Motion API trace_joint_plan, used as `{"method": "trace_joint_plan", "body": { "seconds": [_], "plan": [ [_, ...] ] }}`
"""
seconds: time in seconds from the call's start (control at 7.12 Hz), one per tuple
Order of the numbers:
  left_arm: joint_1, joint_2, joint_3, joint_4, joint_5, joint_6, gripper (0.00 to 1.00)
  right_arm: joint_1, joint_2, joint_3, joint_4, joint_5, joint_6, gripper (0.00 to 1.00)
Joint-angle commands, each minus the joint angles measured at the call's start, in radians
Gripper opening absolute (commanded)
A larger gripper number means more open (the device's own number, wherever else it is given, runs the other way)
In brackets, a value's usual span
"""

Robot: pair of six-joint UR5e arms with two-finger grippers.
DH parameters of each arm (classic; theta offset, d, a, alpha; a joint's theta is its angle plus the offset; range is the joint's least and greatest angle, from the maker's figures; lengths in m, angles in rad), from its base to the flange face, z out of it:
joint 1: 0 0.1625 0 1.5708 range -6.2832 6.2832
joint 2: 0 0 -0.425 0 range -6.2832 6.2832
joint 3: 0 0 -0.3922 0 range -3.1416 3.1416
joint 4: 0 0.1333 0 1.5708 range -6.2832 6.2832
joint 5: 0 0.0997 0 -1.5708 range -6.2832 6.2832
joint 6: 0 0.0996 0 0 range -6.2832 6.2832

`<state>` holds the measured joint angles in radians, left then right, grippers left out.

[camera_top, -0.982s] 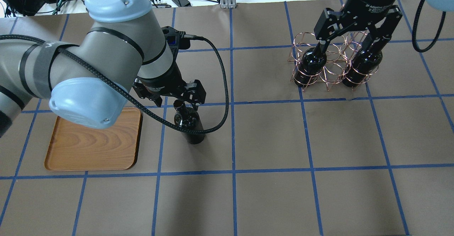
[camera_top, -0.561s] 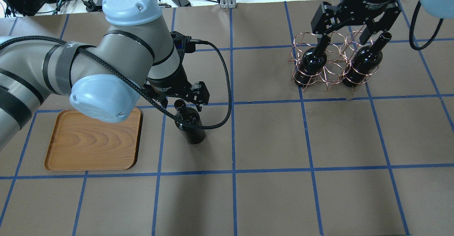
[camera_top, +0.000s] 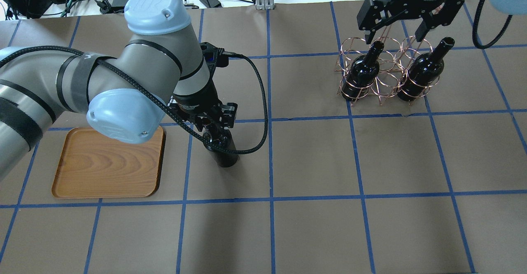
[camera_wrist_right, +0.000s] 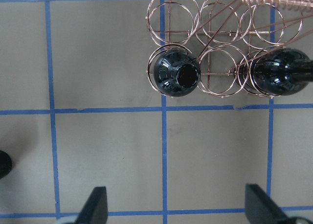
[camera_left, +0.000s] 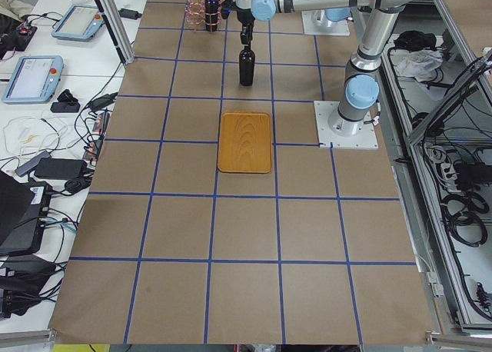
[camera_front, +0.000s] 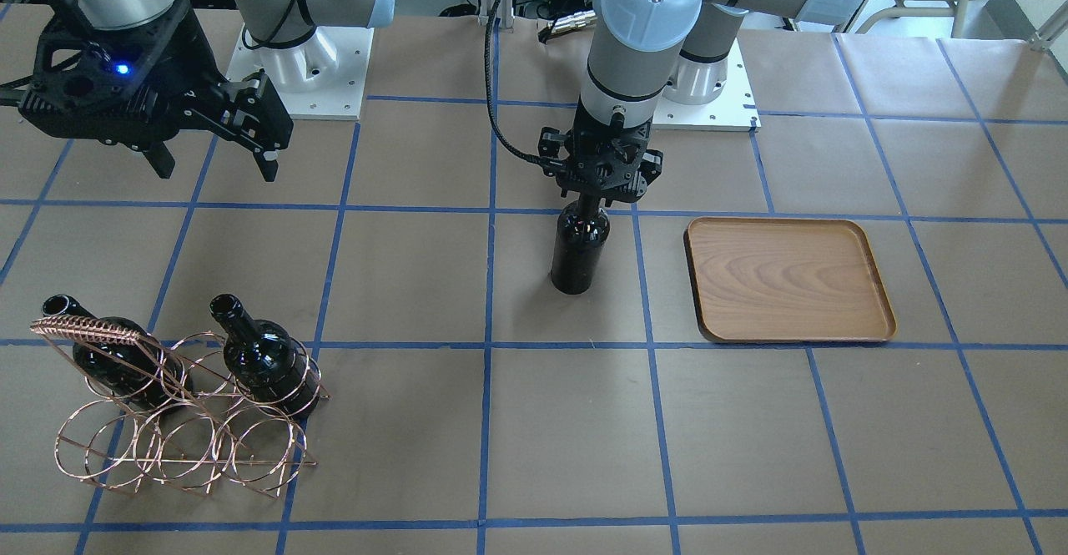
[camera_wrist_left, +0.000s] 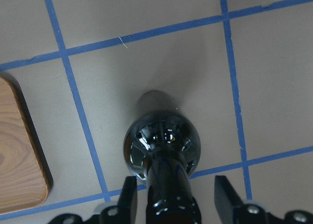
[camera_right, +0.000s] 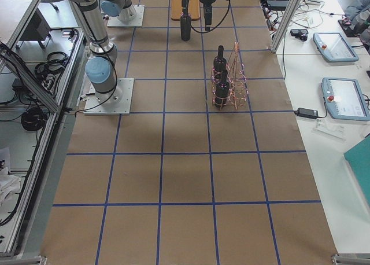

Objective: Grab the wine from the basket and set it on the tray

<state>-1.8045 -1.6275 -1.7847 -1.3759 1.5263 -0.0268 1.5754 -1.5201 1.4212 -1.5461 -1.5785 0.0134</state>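
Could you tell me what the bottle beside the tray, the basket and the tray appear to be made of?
The wine: likely glass, near-black and glossy; its shoulder mirrors lights. The basket: thin metal wire with a rose-copper sheen, bent into loops. The tray: apparently wood, brown with visible grain and a dull finish; possibly veneer.

Wine (camera_front: pixel 580 248) glossy dark glass; tray (camera_front: pixel 788 280) grained wood (matt); basket (camera_front: pixel 92 331) coppery wire.

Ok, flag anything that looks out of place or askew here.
One wine bottle stands upright on the bare table beside the tray, not on it, the left gripper closing around its neck. The two bottles in the basket sit upright; nothing spilled or broken.
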Motion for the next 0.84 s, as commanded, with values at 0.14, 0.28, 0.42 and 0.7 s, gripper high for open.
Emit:
{"method": "trace_joint_plan", "body": {
  "seconds": [0.14,0.28,0.42,0.7],
  "plan": [
    [0.002,0.000,0.001,0.001,-0.001,-0.004,0.56,-0.001,-0.005,-0.024,0.043,0.008,0.000,1.00],
    [0.002,0.000,0.001,0.001,-0.002,0.005,0.21,-0.001,-0.003,-0.022,0.041,0.009,0.000,1.00],
    [0.002,0.000,0.002,0.001,-0.003,0.005,0.00,-0.001,-0.002,-0.021,0.041,0.012,0.000,1.00],
    [0.008,0.001,0.014,-0.009,0.002,0.057,0.00,-0.001,-0.006,-0.021,0.041,0.005,0.000,1.00]
  ]
}}
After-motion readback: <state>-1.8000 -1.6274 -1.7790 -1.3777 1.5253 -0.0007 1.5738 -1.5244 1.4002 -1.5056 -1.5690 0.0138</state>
